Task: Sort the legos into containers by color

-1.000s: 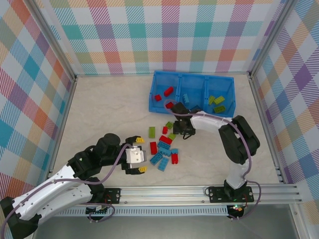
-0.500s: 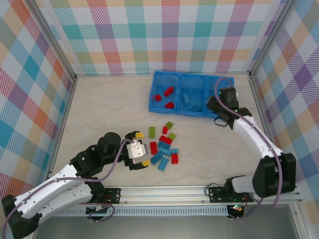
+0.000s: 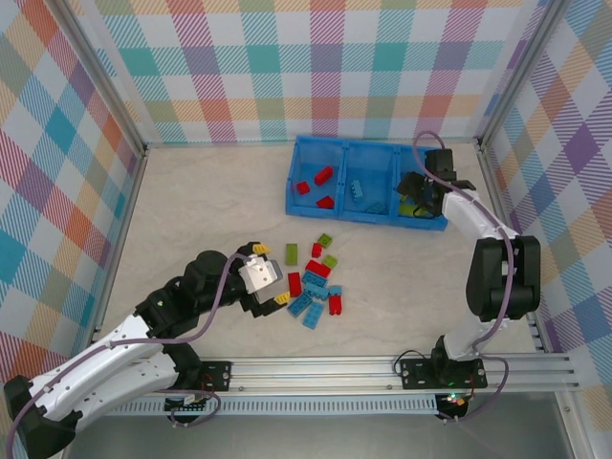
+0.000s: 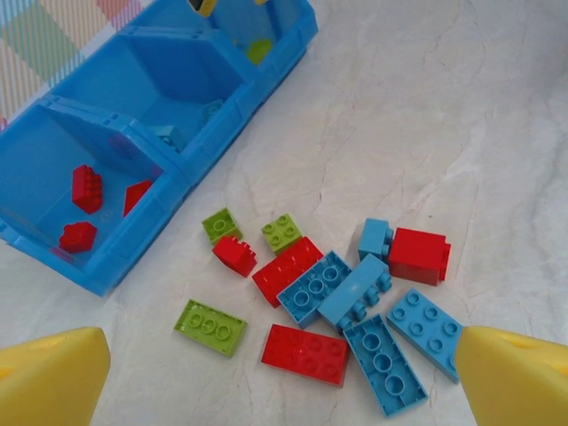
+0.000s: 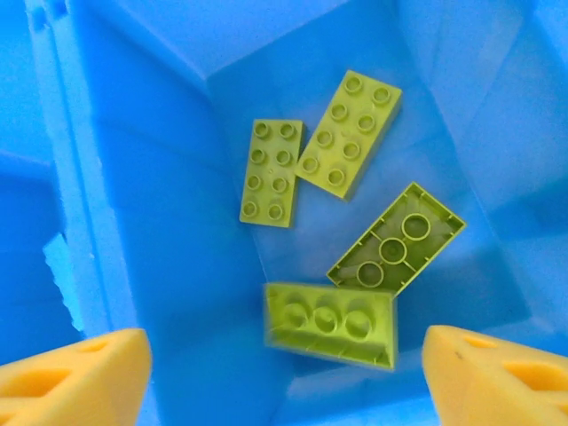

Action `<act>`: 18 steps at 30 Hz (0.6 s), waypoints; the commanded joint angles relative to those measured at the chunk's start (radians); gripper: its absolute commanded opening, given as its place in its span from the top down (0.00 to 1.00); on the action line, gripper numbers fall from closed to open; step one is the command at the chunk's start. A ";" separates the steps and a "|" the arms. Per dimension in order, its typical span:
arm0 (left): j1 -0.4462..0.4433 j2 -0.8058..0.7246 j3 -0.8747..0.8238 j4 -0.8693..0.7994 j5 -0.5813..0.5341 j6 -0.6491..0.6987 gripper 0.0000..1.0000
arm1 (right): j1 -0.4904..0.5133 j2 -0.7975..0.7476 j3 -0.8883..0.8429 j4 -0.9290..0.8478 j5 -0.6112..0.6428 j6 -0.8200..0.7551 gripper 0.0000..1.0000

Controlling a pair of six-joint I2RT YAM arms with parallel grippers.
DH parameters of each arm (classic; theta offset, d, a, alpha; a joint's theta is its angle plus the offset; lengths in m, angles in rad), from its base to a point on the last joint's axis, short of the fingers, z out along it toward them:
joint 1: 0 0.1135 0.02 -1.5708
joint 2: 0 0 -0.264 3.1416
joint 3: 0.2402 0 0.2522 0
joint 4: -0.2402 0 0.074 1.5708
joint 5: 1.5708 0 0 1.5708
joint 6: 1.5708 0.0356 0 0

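1. At the far side of the table (image 3: 191,201), right of centre: bin tray (image 3: 290,196), one piece, three compartments side by side, long side facing the arms. Likely set there for top-down reach from either arm.
2. Above the right compartment (image 5: 160,222): right gripper (image 5: 282,382), fingers spread wide, nothing between them, aimed at a slant down at the green bricks. Reads as the drop-off step for a green one.
3. Just near-left of the loose pile (image 4: 328,293): left gripper (image 3: 270,274), jaws fully apart, holding nothing, hovering with the pile framed between its fingertips. Probably lined up for the next pick.
4. Loose pile on bare table between tray and arm bases, near the tray but not touching it. Twelve legos unsorted: five light blue, four red, three green. Middle ones packed and touching, so a clean single-brick pinch looks awkward there; outliers such as the flat green plate (image 4: 210,321) look easier.
5. Sorted so far, nine:
 - left compartment (image 4: 53,177): three red.
 - middle compartment (image 3: 368,167): two light blue as far as visible, partly hidden by the wall.
 - right compartment: four green; the one nearest the fingers (image 5: 330,324) is slightly blurred, cannot tell whether settled.
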 commanded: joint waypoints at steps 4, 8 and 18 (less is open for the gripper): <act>0.065 0.049 0.010 0.059 0.017 -0.124 0.00 | -0.014 -0.109 -0.005 -0.010 -0.051 -0.036 0.12; 0.108 0.141 0.115 -0.028 -0.077 -0.343 0.00 | -0.010 -0.234 -0.069 -0.013 -0.214 -0.040 0.12; 0.050 0.422 0.410 -0.446 -0.165 -0.863 0.07 | 0.329 -0.553 -0.239 -0.270 -0.507 -0.164 0.13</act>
